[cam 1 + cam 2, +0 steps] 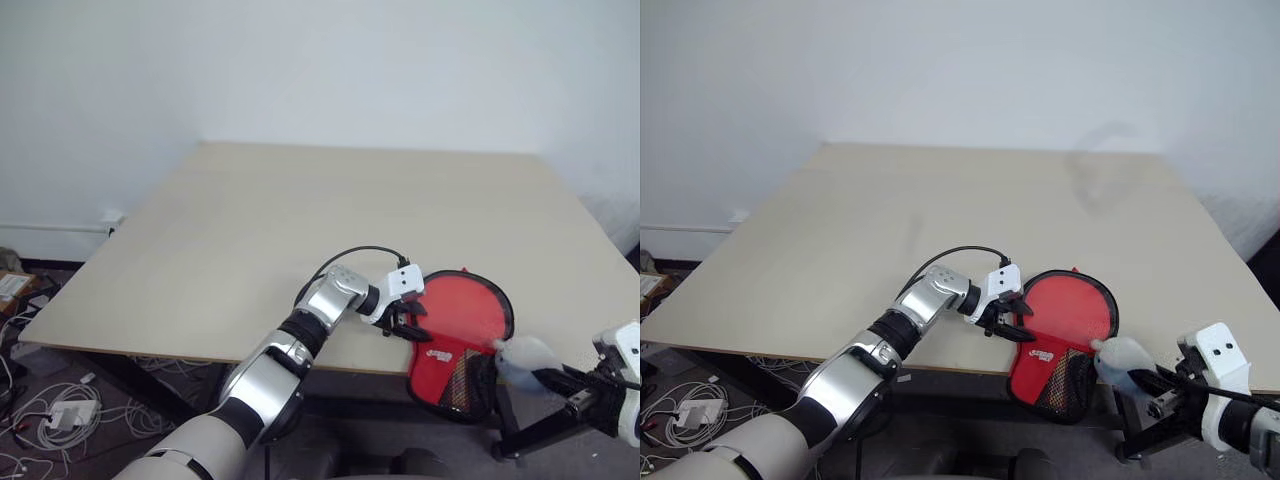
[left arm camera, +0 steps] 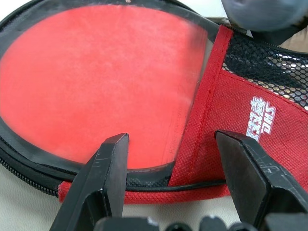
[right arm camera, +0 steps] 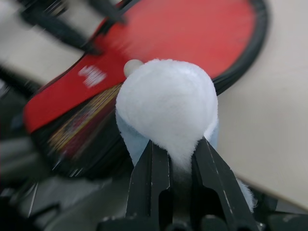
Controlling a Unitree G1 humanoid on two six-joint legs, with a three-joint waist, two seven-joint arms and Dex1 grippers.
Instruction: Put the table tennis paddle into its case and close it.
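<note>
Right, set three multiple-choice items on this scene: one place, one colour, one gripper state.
1. The case lies: A on the floor; B over the near edge of the table; C at the far corner.
2. The paddle face is: A blue; B red; C green.
3. The right gripper is: A open; B shut on a white fluffy tuft; C shut on the paddle.
Answers: B, its end overhangs the edge; B, red shows through the clear window; B, the fingers pinch the tuft.
</note>
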